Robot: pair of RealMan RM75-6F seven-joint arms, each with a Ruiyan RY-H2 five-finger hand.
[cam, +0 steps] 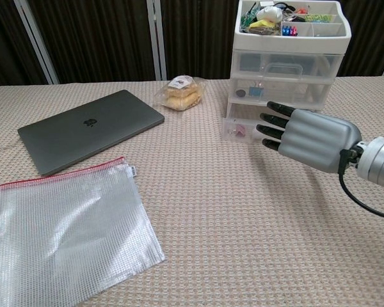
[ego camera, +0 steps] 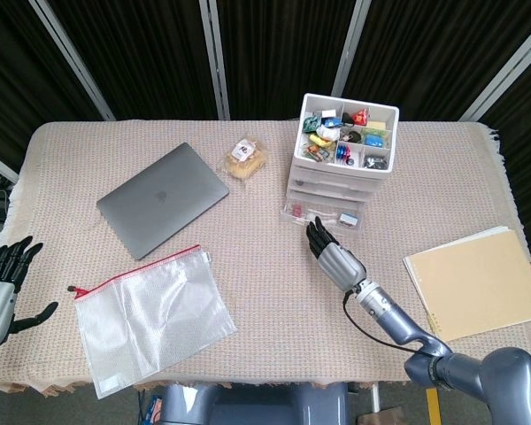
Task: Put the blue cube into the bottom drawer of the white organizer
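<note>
Lying just beyond the right hand's (ego camera: 334,255) fingers (ego camera: 314,234): the pulled-out bottom drawer (cam: 229,135)

Organizer (ego camera: 342,165) at table (ego camera: 248,292) back; snack bag (ego camera: 246,158) left of it, laptop (ego camera: 162,199) further left, mesh pouch (ego camera: 150,317) in front of laptop, folder (ego camera: 478,282) at right.

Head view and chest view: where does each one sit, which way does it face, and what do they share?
Head view: high up, looking steeply down on the whole table; shows the left hand at the near-left edge and the right hand before the white organizer.
Chest view: low, looking down at a slant across the table toward the organizer's drawer fronts; only the right hand shows.
Shared: right hand, organizer, laptop, mesh zip pouch, wrapped bread.
</note>
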